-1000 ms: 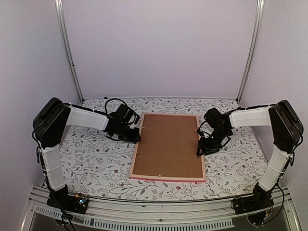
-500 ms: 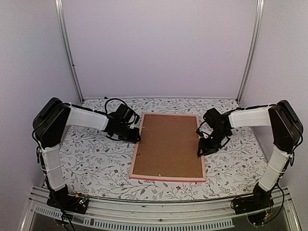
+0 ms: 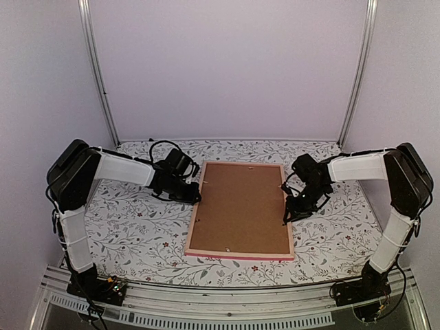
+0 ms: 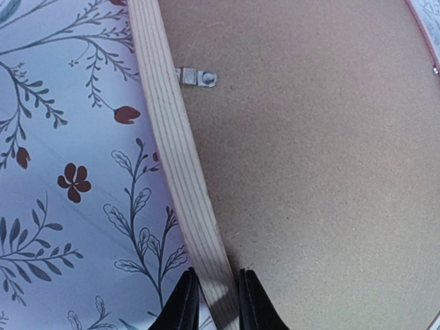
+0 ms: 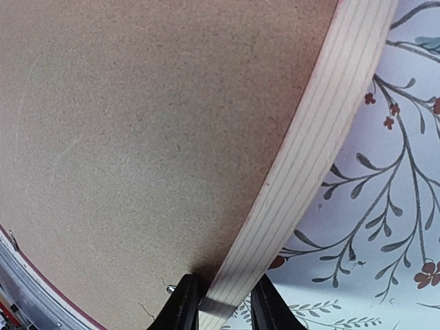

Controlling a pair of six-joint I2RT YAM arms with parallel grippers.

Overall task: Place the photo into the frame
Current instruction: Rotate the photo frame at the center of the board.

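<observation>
The frame point(image 3: 237, 255) lies back side up in the middle of the table, its pale wood rails edged in pink. A brown backing board point(image 3: 240, 206) fills it, and the photo is hidden from every view. My left gripper point(image 3: 196, 196) is shut on the frame's left rail point(image 4: 175, 151), one finger on each side point(image 4: 218, 302). My right gripper point(image 3: 287, 214) grips the right rail point(image 5: 323, 137) the same way, with both fingers pressed against the wood point(image 5: 223, 302).
A small metal retaining tab point(image 4: 198, 77) sits on the backing board point(image 4: 309, 172) by the left rail. The table wears a floral-print cloth point(image 3: 137, 234). White walls and two metal posts point(image 3: 354, 82) enclose the back and sides.
The right gripper's jaws have narrowed onto the frame's right rail. The left gripper and the frame have stayed where they were.
</observation>
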